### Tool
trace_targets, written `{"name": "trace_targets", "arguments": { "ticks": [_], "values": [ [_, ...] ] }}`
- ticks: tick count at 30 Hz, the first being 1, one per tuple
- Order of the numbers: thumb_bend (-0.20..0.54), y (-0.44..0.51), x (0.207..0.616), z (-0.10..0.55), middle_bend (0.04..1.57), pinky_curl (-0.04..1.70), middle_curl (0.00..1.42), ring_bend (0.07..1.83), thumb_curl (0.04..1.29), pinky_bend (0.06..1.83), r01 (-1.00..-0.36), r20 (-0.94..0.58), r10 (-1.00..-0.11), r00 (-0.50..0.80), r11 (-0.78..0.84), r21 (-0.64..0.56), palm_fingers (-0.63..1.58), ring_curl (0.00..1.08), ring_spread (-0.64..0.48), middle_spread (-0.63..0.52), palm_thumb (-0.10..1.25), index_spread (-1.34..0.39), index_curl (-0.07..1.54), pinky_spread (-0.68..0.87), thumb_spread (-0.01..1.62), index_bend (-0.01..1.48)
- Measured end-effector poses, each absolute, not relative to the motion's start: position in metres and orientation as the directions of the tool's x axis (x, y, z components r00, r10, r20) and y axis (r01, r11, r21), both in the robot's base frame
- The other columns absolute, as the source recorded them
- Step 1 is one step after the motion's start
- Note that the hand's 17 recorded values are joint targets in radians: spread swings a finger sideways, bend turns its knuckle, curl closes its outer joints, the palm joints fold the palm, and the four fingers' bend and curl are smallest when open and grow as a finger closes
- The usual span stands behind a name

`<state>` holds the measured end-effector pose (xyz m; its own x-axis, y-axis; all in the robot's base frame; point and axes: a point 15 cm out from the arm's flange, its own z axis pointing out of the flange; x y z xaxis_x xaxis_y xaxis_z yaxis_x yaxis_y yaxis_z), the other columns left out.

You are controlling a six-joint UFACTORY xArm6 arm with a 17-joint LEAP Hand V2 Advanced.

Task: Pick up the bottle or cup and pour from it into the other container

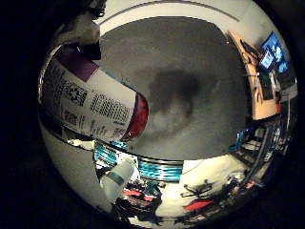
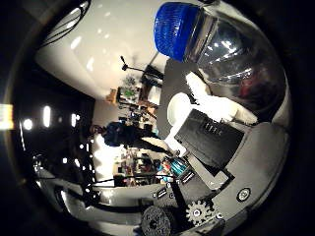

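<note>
In the right little finger side palm view a bottle (image 1: pixel 91 95) lies close against the palm, with a white printed label, a purple band and a red end (image 1: pixel 140 116). White fingers (image 1: pixel 117 177) of my right hand show on either side of it. In the right thumb side palm view a blue ribbed cap (image 2: pixel 180 29) sits on a clear rounded wall (image 2: pixel 234 54), very near the palm. White and black fingers (image 2: pixel 209 123) curl against that wall. The bottle hangs over the grey table (image 1: pixel 191 57), where a dark shadow falls.
An orange-brown wooden desk stands beyond the table's right edge, with monitors (image 1: pixel 272 52) on it. Red and black chairs (image 1: pixel 195 196) stand past the table's near edge. The room with a plant (image 2: pixel 128 93) shows beyond the hand.
</note>
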<state>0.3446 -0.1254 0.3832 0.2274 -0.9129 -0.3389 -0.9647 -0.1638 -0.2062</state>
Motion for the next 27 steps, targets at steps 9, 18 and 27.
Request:
{"name": "trace_targets", "arguments": {
  "ticks": [9, 18, 27],
  "values": [
    [-0.019, -0.058, 0.349, 0.403, 1.39, 0.93, 0.80, 1.40, 0.99, 1.34, -0.934, -0.070, -0.933, 0.352, -0.346, -0.090, 1.11, 0.75, -0.21, -0.13, 1.10, -0.17, 0.79, -0.20, 0.43, 1.24],
    [-0.018, 0.005, 0.355, 0.406, 1.39, 0.98, 0.80, 1.39, 1.00, 1.30, -0.885, 0.185, -0.867, 0.463, -0.465, 0.035, 1.11, 0.77, -0.22, -0.13, 1.10, -0.17, 0.79, -0.21, 0.41, 1.24],
    [-0.019, 0.054, 0.356, 0.373, 1.38, 1.00, 0.80, 1.38, 1.01, 1.28, -0.823, 0.344, -0.747, 0.568, -0.517, 0.236, 1.12, 0.78, -0.22, -0.13, 1.09, -0.17, 0.79, -0.21, 0.39, 1.23]
  ]
}}
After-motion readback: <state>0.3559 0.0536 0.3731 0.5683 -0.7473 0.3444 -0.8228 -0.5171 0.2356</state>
